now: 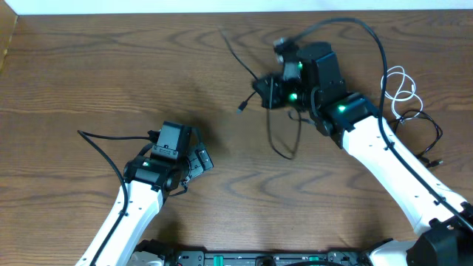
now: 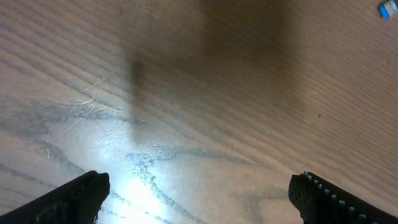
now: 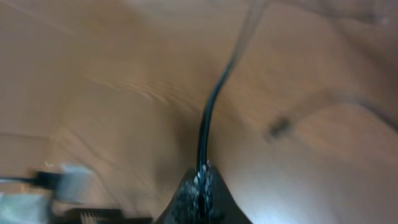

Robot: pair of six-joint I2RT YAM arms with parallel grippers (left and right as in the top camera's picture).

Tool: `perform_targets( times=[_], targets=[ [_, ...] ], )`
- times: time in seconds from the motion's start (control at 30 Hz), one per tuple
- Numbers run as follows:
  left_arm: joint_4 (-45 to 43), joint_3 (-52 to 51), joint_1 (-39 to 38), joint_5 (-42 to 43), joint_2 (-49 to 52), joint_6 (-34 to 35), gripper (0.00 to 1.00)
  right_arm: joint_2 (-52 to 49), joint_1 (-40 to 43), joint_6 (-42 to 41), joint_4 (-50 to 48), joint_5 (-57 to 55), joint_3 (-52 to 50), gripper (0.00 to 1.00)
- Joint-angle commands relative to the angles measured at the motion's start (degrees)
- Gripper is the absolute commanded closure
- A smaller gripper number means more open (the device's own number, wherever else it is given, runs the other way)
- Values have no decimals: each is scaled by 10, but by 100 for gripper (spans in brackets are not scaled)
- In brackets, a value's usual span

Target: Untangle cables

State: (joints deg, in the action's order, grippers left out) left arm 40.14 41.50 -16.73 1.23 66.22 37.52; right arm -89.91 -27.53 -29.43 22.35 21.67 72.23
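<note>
- Overhead view: the right gripper (image 1: 267, 91) sits toward 1 o'clock, pinched shut on a black cable (image 3: 207, 121), probably to draw it out of the tangle.
- The white cable (image 1: 400, 89) lies coiled at 3 o'clock, apart from that grip.
- The left gripper (image 1: 198, 161), at 8 o'clock, is spread wide over the bare table (image 1: 111, 66) and holds nothing, seemingly waiting for a free end.

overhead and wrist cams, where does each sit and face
overhead: above the table, looking straight down; both arms, black cable, white cable.
left wrist: on the left arm, facing bare table; open left gripper fingers.
right wrist: on the right arm, facing the table; shut right gripper pinching black cable.
shared: overhead and right wrist both show that cable.
</note>
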Motion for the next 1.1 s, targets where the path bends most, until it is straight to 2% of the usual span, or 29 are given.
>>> perform_targets(
  times=[0.0,0.2,0.33,0.53,0.9,1.07],
  targets=[
    [1,5,-1,-2,-3,3,2,-12,2,34,78,-50,2,99],
    [1,5,-1,-2,-3,3,2,-35,2,100,230,-76,0,99],
    [1,5,-1,-2,-3,3,2,-64,1,109,320,-112,0,99],
    [1,5,-1,-2,-3,3,2,-100,-2,165,397,-122,-1,99],
    [1,5,-1,-2,-3,3,2,-165,-14,169,409,-127,-2,99],
    [1,5,-1,-2,-3,3,2,-175,-21,162,339,-55,-2,99]
  ],
)
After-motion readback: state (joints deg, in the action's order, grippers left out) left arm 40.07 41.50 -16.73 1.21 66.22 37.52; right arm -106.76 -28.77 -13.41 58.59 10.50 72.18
